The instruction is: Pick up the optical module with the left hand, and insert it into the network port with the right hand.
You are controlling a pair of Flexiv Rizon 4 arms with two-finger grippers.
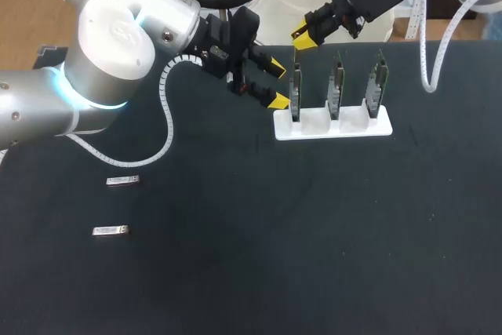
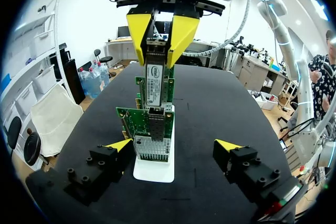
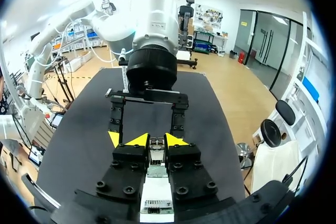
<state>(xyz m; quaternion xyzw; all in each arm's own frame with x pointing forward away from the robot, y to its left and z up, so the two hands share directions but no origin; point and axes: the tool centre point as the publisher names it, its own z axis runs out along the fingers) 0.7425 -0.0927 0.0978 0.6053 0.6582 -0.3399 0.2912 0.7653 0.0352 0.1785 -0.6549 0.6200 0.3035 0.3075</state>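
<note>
Head view: left fingers are spread wide beside the leftmost green network card in the white rack.

Left wrist view: right fingers clamp the slim silver optical module, tip right at the card's port.

Right wrist view shows the same grip.

Looks like the insertion step. Next up needs a straight, aligned push.

White label on the optical module, Intel logo readable.

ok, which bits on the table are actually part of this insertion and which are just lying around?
In the job: optical module, shut in the right pincer; leftmost network card below it; white rack holding the cards; left pincer, open, beside that card.

Lying about: nearer loose module; farther loose module; middle card; rightmost card.
</note>
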